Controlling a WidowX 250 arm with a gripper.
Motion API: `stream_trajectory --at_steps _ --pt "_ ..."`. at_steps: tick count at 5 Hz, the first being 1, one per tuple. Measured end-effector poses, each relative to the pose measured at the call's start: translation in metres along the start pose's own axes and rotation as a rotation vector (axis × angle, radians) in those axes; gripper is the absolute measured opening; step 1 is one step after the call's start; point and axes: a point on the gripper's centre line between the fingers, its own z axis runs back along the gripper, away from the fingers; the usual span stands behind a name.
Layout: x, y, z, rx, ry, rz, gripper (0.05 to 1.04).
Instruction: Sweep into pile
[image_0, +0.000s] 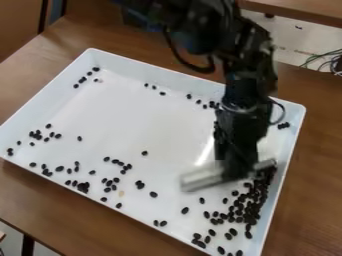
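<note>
Left in white tray: loose beans, strewn | right of them: pale bar, long axis mostly crosswise | gripper: clamped on bar | far right: dense pile, below and right of gripper, by tray wall | judged: bar must get left of strays, then push rightward

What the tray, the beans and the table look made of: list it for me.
Tray: probably moulded plastic, white and smooth with a slight gloss; a bright reflection shows on its floor, though coated metal is possible.
Beans: likely dried beans or seeds, given their small, dark oval shapes.
Table: brown wood or wood-look laminate, judging by its faint streaks; I can't tell which.
</note>
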Motion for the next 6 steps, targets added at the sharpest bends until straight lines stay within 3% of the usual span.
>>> stream_trajectory --at_steps 2,3,4,5,6 --pt "-0.014 0.013 0.044 0.047 -0.067 -0.003 0.353" --pt "-0.032 0.047 0.051 0.076 -0.053 0.064 0.353" --pt "-0.045 0.088 0.059 0.142 -0.047 0.178 0.353" --pt "-0.061 0.119 0.039 0.134 -0.039 0.293 0.353" --pt "-0.058 0.142 0.028 0.136 -0.036 0.338 0.353"
